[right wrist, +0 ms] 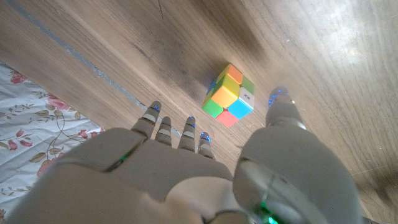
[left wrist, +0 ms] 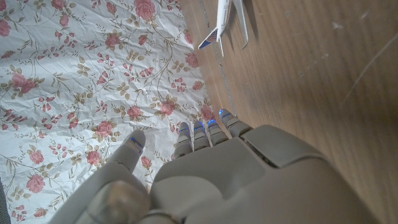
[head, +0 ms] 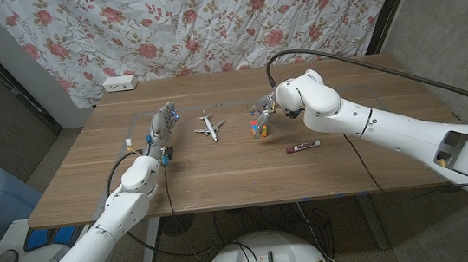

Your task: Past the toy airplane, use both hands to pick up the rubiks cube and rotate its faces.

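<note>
just beside the open right robot hand (head: 264, 109) sits the rubiks cube (head: 258, 129).

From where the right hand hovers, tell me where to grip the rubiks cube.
Grip the rubiks cube by two opposite side faces, coming down from above: it sits on the table untouched, with the right hand open over it, thumb on one side and fingers on the other.

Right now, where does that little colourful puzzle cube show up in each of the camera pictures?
Head view: the rubiks cube sits on the table right of the toy airplane, just under the right hand.
Left wrist view: the cube is not in it; the airplane is.
Right wrist view: the cube lies beyond the right hand's fingertips.
Shared landmark: the flowered curtain.
</note>
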